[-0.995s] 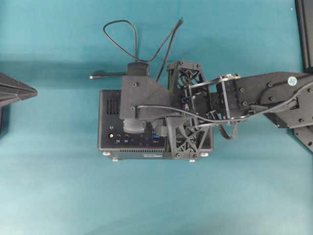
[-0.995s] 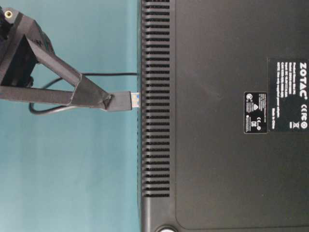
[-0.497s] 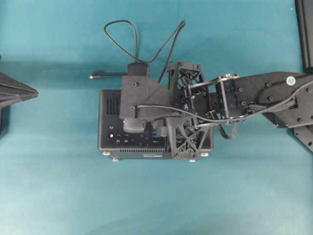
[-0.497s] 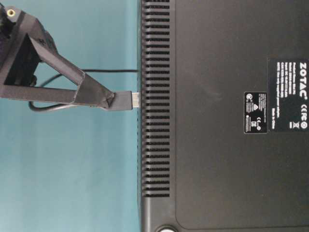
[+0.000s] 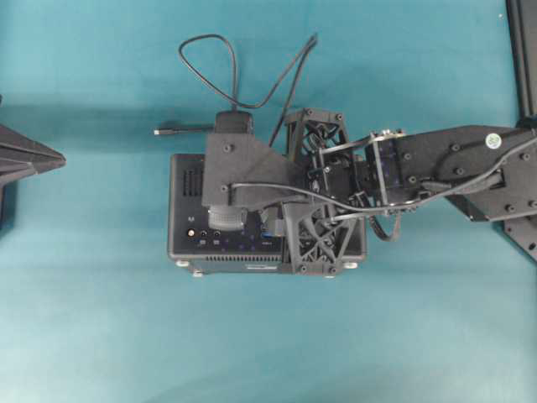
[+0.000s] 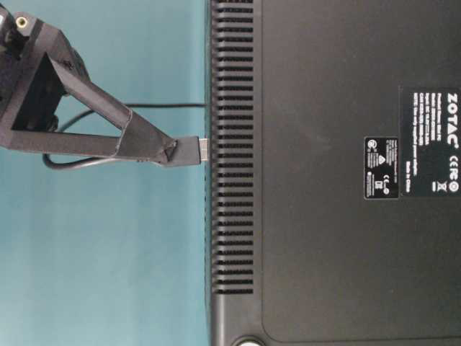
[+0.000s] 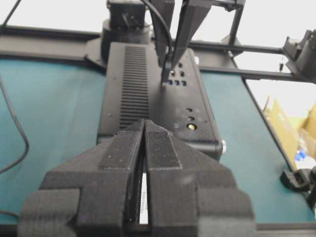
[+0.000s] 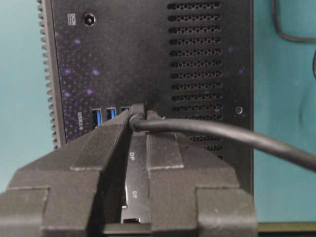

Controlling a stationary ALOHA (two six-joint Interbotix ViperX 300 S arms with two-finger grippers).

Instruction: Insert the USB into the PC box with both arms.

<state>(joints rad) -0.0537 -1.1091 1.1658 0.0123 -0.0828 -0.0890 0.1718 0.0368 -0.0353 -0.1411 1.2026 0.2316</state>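
The PC box (image 5: 189, 189) lies mid-table with its port face up. My right gripper (image 5: 273, 225) reaches over it from the right and is shut on the USB (image 6: 186, 150). In the table-level view the plug's silver tip touches the box's face (image 6: 324, 173). In the right wrist view the plug (image 8: 137, 111) sits at the row of blue ports (image 8: 98, 117), between my fingers (image 8: 111, 143), and its cable (image 8: 222, 134) runs off right. My left gripper (image 5: 57, 157) is shut and empty at the table's left edge, apart from the box (image 7: 158, 103).
The cable loops (image 5: 226, 67) on the table behind the box. Its slim silver-tipped connector (image 5: 161, 132) lies behind the box's left corner. The right arm's links (image 5: 436, 164) cover the box's right half. Another black frame stands at the back right (image 5: 522, 50).
My right gripper has pushed the USB toward the box: the plug's exposed tip, at the face a second ago, still meets it. The left gripper has not moved.
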